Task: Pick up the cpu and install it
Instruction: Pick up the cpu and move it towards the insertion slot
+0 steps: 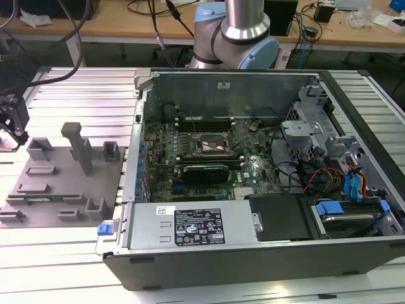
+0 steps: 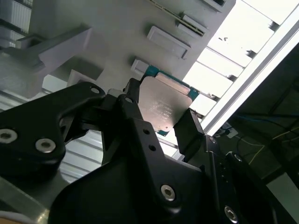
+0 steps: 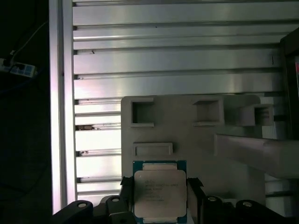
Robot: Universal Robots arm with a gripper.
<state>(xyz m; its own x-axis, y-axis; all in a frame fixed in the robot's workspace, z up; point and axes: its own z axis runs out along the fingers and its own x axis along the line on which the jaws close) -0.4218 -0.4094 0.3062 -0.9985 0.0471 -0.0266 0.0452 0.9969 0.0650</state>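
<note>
**Chip clamped in the hand over the grey plate**

- Cpu (image 3: 160, 197): small square chip, silvery metal top facing up toward both wrist cameras, green board edge showing round the cap. It is square, so it has no long axis. In the first wrist view its edges run parallel to the edges of the plate. It looks flat rather than tipped.
- Hand (image 3: 160, 201): closed on the cpu. One black finger (image 3: 127, 196) presses on one edge, and its mate presses on the opposite edge. The chip sits squarely between the tips. The other two edges are free.
- In the second wrist view the same grip shows, with the fingers touching the chip at both sides.
- The chip is well clear of the surface below, not resting on it.
- Grey plate (image 3: 187, 135): directly beneath the chip, with raised pockets and a tall post. It lies on the slatted metal desk (image 3: 163, 60).
- In the exterior view the hand is at the left edge, above the plate's far corner.
- Open computer case (image 1: 253, 253): well apart, to the exterior view's right. The socket (image 1: 212, 147) sits mid-board, and the arm's base (image 1: 237, 35) is behind the case.
</note>
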